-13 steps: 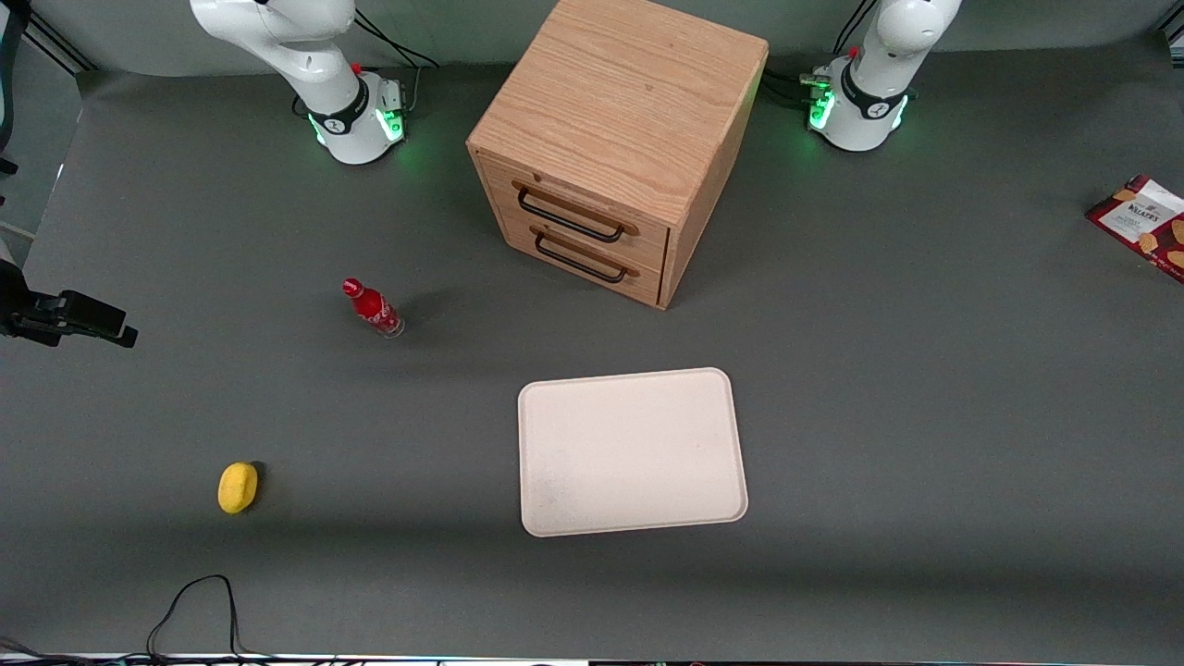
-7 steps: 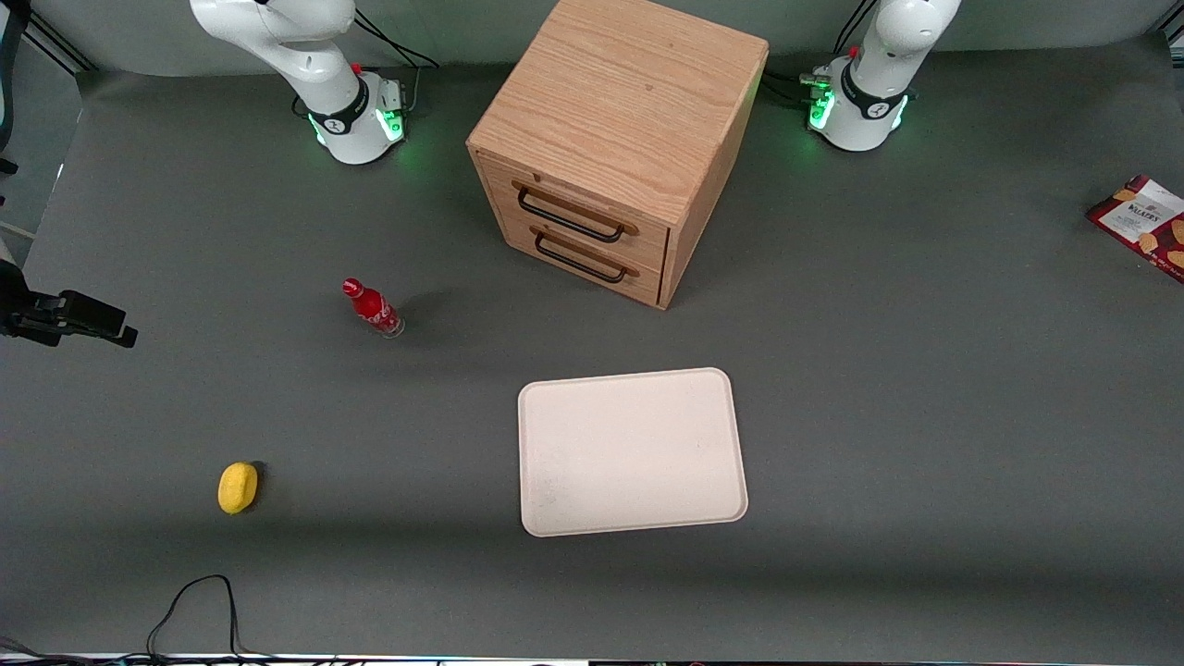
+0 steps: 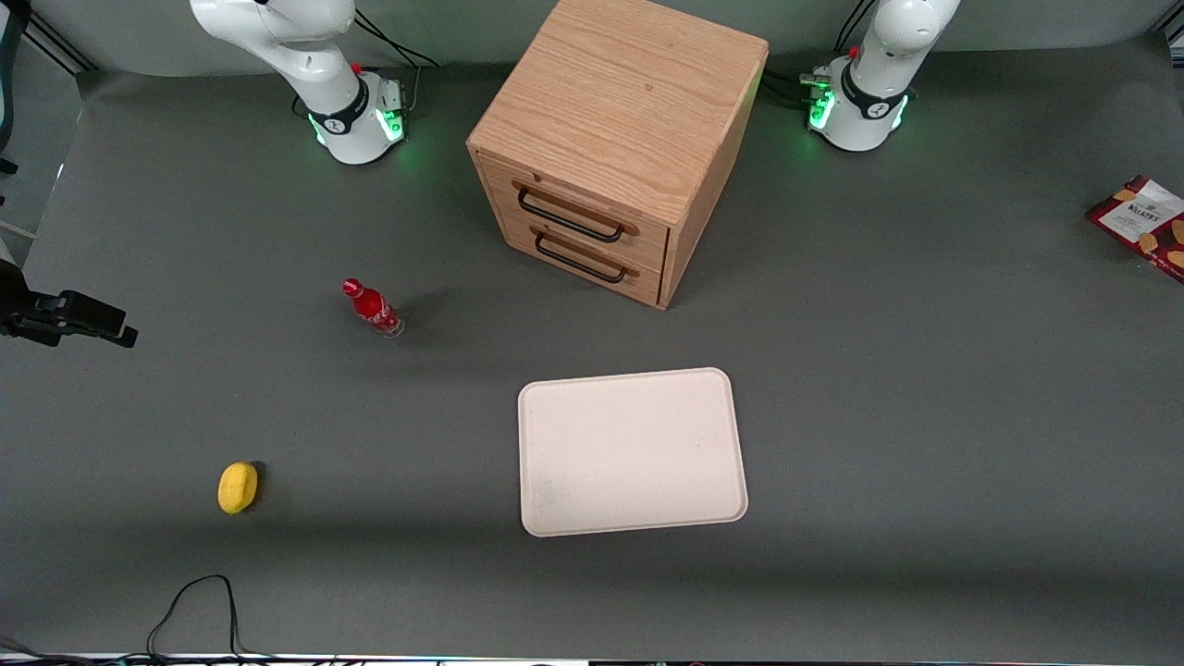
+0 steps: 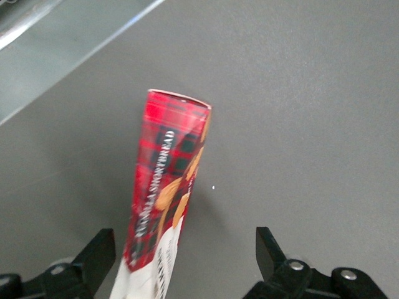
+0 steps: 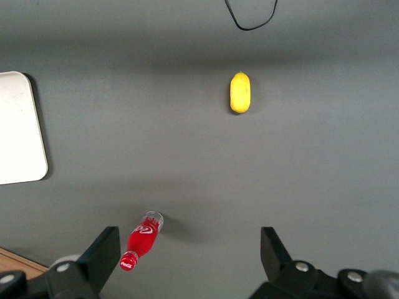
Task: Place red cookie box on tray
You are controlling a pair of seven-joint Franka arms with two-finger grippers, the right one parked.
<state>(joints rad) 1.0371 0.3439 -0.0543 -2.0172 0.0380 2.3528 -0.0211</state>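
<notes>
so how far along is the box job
Nothing is placed yet: the tray holds nothing, and the box lies on the table toward the working arm's end. In hand: the open gripper is above the box, its fingers apart to either side, not gripping. Left: grasp, carry, set it on the tray.

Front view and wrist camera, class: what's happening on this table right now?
The left arm's gripper hangs open over the flat dark-red cookie box, which lies on the grey table at the working arm's end, not yet gripped. The large cream-white tray sits bare nearer the front camera than the wooden drawer cabinet.
</notes>
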